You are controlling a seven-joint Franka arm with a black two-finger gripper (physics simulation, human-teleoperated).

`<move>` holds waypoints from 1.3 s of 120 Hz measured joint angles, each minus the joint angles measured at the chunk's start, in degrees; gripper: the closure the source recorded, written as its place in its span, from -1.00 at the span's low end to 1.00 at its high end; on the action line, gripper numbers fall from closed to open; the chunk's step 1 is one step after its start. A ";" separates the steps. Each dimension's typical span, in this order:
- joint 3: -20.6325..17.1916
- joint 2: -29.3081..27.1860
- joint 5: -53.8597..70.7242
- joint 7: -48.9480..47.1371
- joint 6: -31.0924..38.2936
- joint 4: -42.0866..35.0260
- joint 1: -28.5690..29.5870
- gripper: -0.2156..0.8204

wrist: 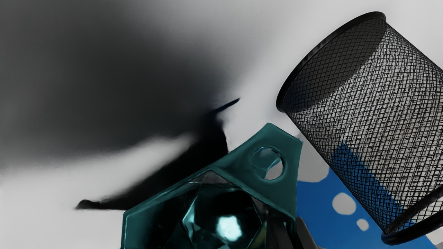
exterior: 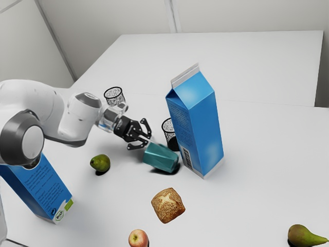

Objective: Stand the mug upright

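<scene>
- From where I stand, clock hours are read on the exterior view, twelve at its top, with the mug as the hub.
- There's the mug (exterior: pixel 162 158), teal and faceted, lying over on its side near the middle of the table (exterior: pixel 247 67); whether it touches the tabletop I can't tell. Its mouth points toward ten o'clock, its base toward four.
- The gripper (exterior: pixel 149 140) comes in from between ten and eleven, right up at the mouth. Its jaws are clenched on the mug's wall: in the wrist view one finger (wrist: pixel 277 236) is inside the cup, the other outside.
- That wrist view looks into the mouth, and the handle (wrist: pixel 287 145) with its round hole stands out from the side nearer the mesh cup.
- The white arm (exterior: pixel 77 118) reaches in from nine to ten.
- At one o'clock, just past the mug, is the mesh cup (exterior: pixel 167 126), partly behind the tall blue carton (exterior: pixel 198 123), which stands upright at two.
- Another mesh holder (exterior: pixel 114 96) sits well off at eleven.
- A green pear (exterior: pixel 100 163) lies at nine, a second carton (exterior: pixel 38 188) farther out between eight and nine.
- The bread roll (exterior: pixel 168 206) is at six, an apple (exterior: pixel 138 238) between six and seven, and a longer pear (exterior: pixel 303 236) far out at four.
</scene>
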 joint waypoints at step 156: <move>1.72 -12.88 34.31 -19.92 -14.42 12.77 2.22 -0.04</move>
